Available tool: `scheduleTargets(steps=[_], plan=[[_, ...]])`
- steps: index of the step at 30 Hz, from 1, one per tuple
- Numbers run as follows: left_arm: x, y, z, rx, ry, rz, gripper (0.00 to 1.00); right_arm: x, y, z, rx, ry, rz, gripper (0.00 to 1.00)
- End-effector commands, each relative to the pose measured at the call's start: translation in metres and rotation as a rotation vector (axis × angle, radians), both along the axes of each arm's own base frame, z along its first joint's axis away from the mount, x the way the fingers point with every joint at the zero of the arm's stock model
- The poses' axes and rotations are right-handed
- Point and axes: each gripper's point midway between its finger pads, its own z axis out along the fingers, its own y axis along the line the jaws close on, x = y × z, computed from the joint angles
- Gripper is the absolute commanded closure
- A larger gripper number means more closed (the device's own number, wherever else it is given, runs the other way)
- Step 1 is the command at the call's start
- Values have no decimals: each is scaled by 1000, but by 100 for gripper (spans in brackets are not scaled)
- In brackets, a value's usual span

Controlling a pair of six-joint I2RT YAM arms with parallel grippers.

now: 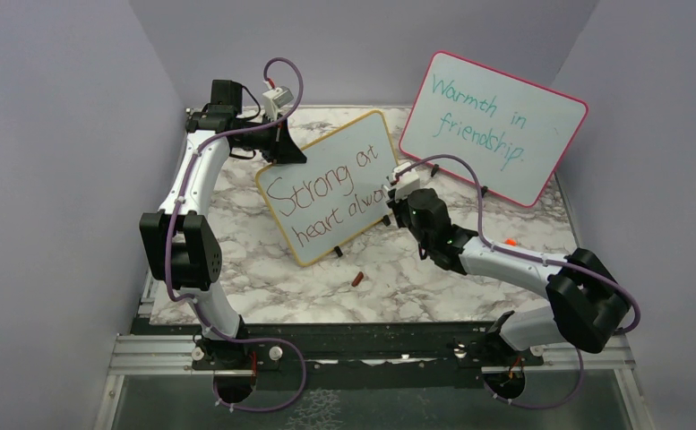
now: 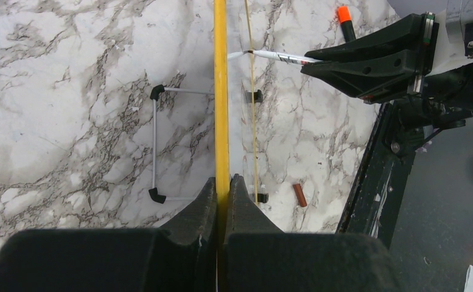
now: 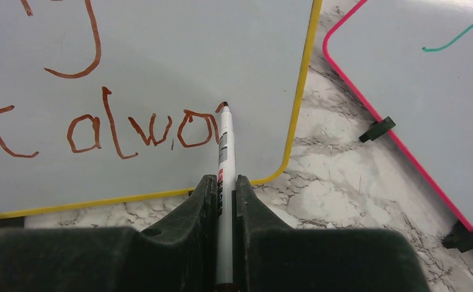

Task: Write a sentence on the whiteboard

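The yellow-framed whiteboard (image 1: 330,184) stands tilted on the marble table. My left gripper (image 1: 283,143) is shut on its top left edge; the left wrist view shows the yellow frame (image 2: 221,91) edge-on between the jaws of that gripper (image 2: 222,182). The red-brown sentence (image 1: 322,193) reads "Strong at heart alwa". My right gripper (image 3: 223,182) is shut on a white marker (image 3: 224,152), whose tip touches the board (image 3: 161,55) just after "alwa" (image 3: 142,125). The right gripper (image 1: 401,184) sits at the board's right edge.
A pink-framed board (image 1: 492,125) with teal words leans at the back right; its feet (image 3: 377,129) stand near the marker. A red-brown cap (image 1: 357,279) lies on the table in front. An orange-tipped pen (image 1: 511,242) lies by the right arm.
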Motion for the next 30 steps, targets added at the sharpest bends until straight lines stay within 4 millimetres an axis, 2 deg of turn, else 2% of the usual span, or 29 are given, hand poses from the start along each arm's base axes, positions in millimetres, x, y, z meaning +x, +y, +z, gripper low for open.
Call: scheduleTargets(steps=[1, 15, 30], plan=[[1, 7, -31, 92, 33, -2, 100, 6, -2, 2, 16, -7, -30, 99], [1, 7, -31, 93, 31, -1, 100, -11, -8, -25, -1, 83, -13, 99], [2, 7, -31, 91, 33, -1, 100, -6, -14, -24, -19, 73, -53, 99]])
